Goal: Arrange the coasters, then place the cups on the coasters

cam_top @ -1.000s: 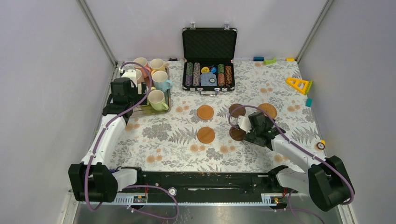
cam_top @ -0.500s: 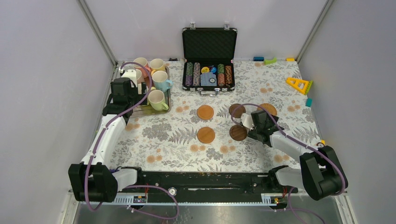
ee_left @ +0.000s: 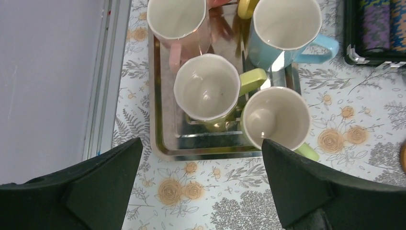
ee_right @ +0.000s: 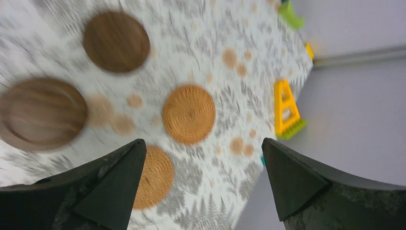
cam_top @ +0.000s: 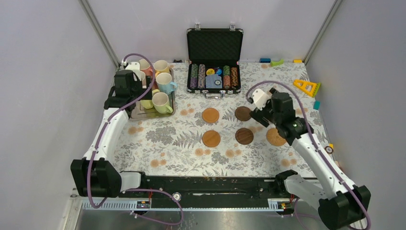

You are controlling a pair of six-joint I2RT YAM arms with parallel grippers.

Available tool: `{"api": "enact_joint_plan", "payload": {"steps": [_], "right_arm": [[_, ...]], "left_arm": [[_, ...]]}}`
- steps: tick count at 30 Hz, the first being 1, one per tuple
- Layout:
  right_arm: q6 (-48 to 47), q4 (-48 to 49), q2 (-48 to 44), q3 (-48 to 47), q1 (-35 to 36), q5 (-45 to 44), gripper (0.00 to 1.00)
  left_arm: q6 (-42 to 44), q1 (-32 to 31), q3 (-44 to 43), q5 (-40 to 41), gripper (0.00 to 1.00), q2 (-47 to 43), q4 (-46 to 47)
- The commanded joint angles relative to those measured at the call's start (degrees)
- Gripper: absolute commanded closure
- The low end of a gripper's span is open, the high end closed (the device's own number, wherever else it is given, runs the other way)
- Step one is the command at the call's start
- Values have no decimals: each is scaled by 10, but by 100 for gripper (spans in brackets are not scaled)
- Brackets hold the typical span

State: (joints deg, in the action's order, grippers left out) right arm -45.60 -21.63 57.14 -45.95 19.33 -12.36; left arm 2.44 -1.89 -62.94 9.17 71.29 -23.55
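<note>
Hovering, left jaws wide open above pastel ceramic mugs (ee_left: 207, 91), right jaws open, empty, above round woven tan coaster (ee_right: 188, 114)

Plain pale grey walls (cam_top: 143, 24) on left, far, right. Metal corner posts (cam_top: 99, 31) at far corners. Floral fern-print tablecloth (cam_top: 177, 143) across middle. Black rail (cam_top: 215, 184) along near edge. Even, soft light.
</note>
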Motion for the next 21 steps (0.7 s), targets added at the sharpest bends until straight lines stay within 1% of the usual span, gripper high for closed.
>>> {"api": "enact_joint_plan", "payload": {"steps": [1, 3, 5, 7, 9, 11, 14, 16, 17, 18, 21], "right_arm": [[128, -44, 19, -92, 20, 164, 0], [166, -32, 67, -141, 54, 171, 0], [199, -3, 135, -202, 95, 170, 0], [234, 24, 200, -259, 137, 177, 0], [265, 30, 278, -333, 172, 196, 0], [293, 19, 365, -424, 200, 204, 0], [362, -39, 513, -603, 224, 209, 0], [416, -75, 601, -721, 227, 239, 1], [443, -93, 640, -774, 229, 253, 1], [451, -98, 670, -814, 233, 264, 2], [428, -89, 727, -870, 257, 264, 2]], "left_arm": [[-21, 0, -50, -31, 1, 25, -4], [-22, 1, -40, -38, 1, 24, 18], [-21, 3, -27, -48, 1, 26, 35], [-22, 16, -37, -81, 1, 34, 22], [-40, 51, -45, -148, 1, 36, 8], [-50, 91, -43, -196, 1, 30, 1], [-57, 165, -16, -264, 1, 10, 14], [-51, 207, 12, -295, 1, -9, 26], [-44, 219, 25, -298, 1, -18, 30], [-33, 228, 37, -290, 1, -27, 31], [-1, 232, 74, -260, 1, -51, 43]]}}
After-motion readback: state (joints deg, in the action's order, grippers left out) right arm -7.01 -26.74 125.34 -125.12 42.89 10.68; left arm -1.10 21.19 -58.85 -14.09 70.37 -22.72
